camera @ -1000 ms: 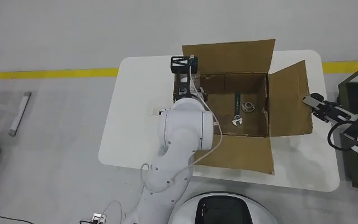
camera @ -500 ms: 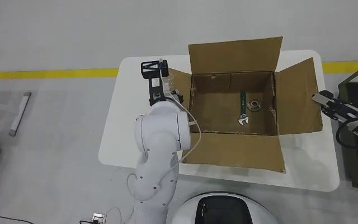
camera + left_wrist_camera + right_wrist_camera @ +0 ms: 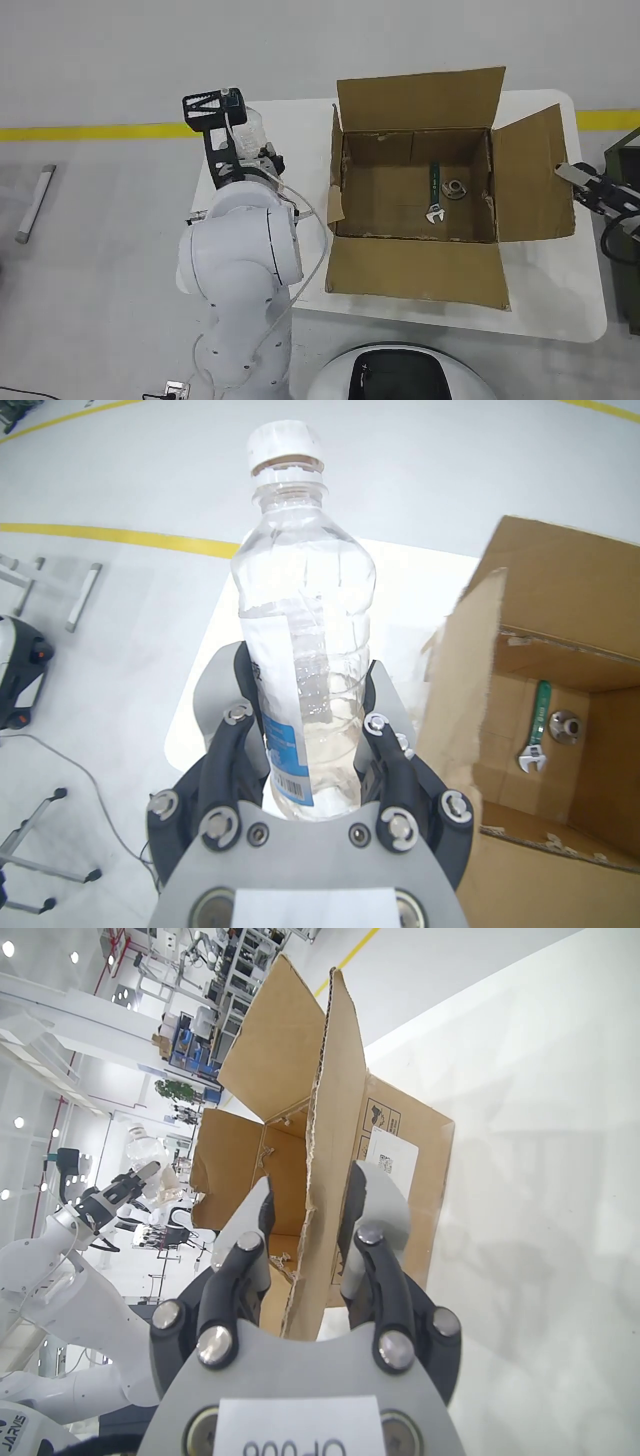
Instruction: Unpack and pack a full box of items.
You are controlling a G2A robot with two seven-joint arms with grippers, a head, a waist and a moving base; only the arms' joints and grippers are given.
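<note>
Left gripper (image 3: pixel 308 674) clamps a water bottle (image 3: pixel 305 600) outside the box (image 3: pixel 420 270); right gripper (image 3: pixel 312 1180) sits open astride a flap (image 3: pixel 335 1078).
The bottle is clear, with a white cap, and is gripped around its lower body. It is held over the table's (image 3: pixel 540 300) far left corner, well to the left of the box. In the box lie a green-handled wrench (image 3: pixel 433 193) and, just beside it, a small round metal fitting (image 3: pixel 455 188). The right gripper's fingers (image 3: pixel 375 1198) stand either side of the right flap's outer edge, with gaps showing.
</note>
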